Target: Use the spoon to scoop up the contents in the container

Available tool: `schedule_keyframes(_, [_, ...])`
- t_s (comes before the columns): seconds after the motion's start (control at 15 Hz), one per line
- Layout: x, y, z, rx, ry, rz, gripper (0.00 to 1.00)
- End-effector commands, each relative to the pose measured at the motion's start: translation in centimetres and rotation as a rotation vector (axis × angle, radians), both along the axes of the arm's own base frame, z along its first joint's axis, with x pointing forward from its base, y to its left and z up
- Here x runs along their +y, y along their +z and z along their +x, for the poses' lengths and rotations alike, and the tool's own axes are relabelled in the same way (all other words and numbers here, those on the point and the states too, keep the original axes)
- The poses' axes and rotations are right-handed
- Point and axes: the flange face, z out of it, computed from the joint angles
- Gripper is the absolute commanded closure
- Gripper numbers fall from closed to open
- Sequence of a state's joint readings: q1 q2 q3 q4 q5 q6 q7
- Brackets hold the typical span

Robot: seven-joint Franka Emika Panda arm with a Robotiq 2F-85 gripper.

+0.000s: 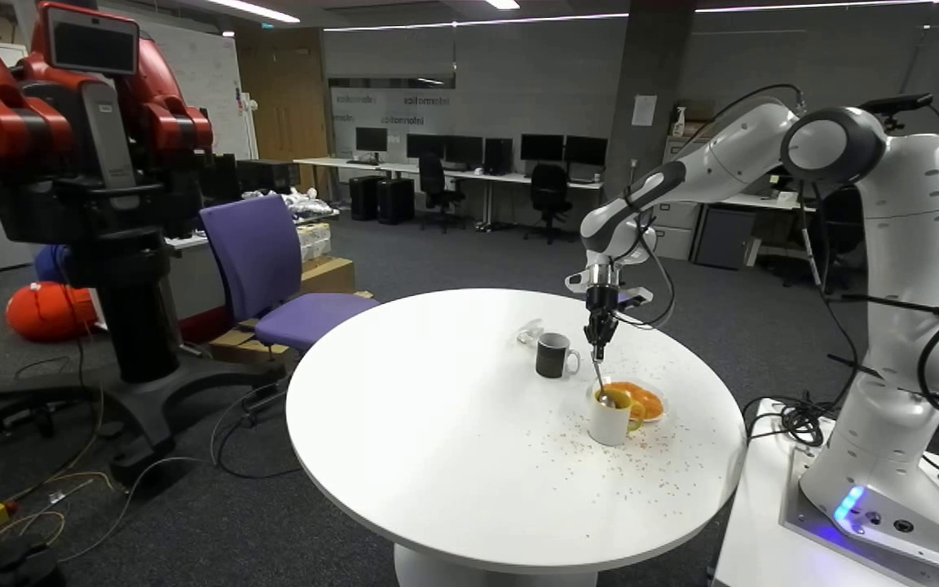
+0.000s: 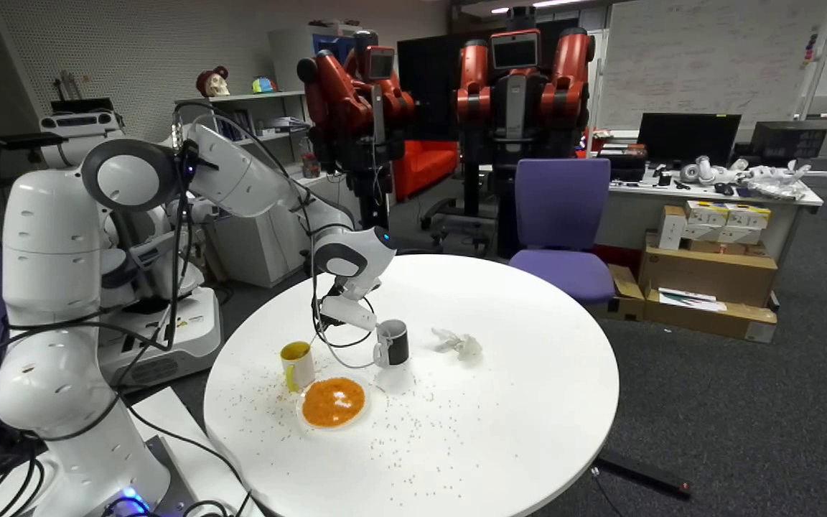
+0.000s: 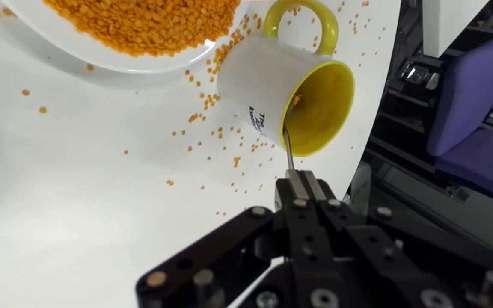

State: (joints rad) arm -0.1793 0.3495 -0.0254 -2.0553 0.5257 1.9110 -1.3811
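I have the end effector (image 3: pixel 304 183) pinching the spoon (image 3: pixel 289 149), long axis slanting into the yellow-lined mug (image 3: pixel 255 70); white bowl (image 3: pixel 92 55) of orange contents (image 3: pixel 156 25) lies just beside it, upper left in wrist view, so scooping likely needs a lift-out first.

The spoon (image 3: pixel 289 150) shows bare, shiny metal; the fingers (image 3: pixel 296 185) look like dark metal with dull grey tips. The yellow-handled mug (image 3: pixel 270 79) gleams like glazed ceramic (I catch the shine myself), the white plate (image 3: pixel 32 23) too; the lentils (image 3: pixel 144 25) seem matt, the tabletop (image 3: pixel 101 248) smooth, the purple chair (image 2: pixel 563 205) cloth-covered.
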Motion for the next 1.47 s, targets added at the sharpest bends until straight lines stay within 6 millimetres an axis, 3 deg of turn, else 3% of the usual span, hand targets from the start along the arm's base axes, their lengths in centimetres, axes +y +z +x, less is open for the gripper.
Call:
schedule_keyframes(0.0, [1.0,1.6,-1.5,-0.087,0.006,-0.028,1.0])
schedule_keyframes(0.13, [1.3,1.8,-1.8,-0.103,0.011,-0.038,1.0])
schedule_keyframes(0.2, [1.5,2.0,-2.0,-0.107,0.009,-0.041,0.74])
schedule_keyframes(0.33, [1.5,2.2,-2.1,-0.118,-0.002,-0.042,0.66])
schedule_keyframes(0.67, [0.5,4.1,-1.2,-0.169,-0.069,-0.01,0.27])
schedule_keyframes(0.93, [-3.1,7.8,-0.6,-0.286,-0.214,-0.016,0.01])
schedule_keyframes(1.4, [-11.2,14.1,-3.0,-0.246,-0.555,-0.225,0.0])
